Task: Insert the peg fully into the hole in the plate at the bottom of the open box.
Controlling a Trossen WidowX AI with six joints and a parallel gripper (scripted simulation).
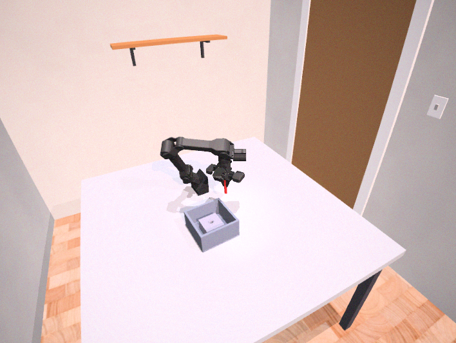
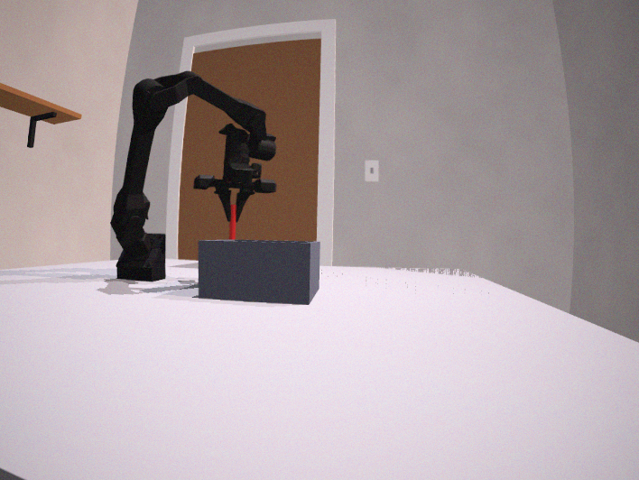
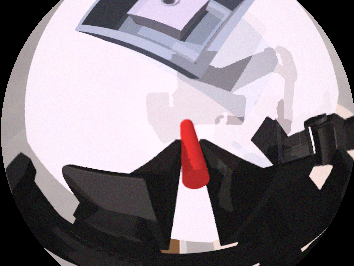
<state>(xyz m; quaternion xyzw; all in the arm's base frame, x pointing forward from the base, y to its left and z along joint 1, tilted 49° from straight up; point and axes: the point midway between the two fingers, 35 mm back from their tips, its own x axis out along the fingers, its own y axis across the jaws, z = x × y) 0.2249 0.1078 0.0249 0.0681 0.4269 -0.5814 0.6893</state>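
My gripper [image 1: 225,181] is shut on the red peg [image 1: 225,187] and holds it upright, lifted off the table, behind the box on the side toward the arm's base. The peg also shows in the exterior view [image 2: 233,220], hanging from the gripper [image 2: 233,206] above the box's back rim, and in the wrist view [image 3: 193,156] between the dark fingers. The grey open box [image 1: 212,227] stands on the white table. A pale plate [image 1: 210,223] with a small round hole [image 1: 212,222] lies on its floor. The wrist view shows the box [image 3: 169,16] and the hole [image 3: 169,0] ahead of the peg.
The arm's base [image 1: 199,183] stands on the table just behind the box. The box's walls [image 2: 258,271] rise around the plate. A door, a wall shelf [image 1: 168,41] and a light switch are far off.
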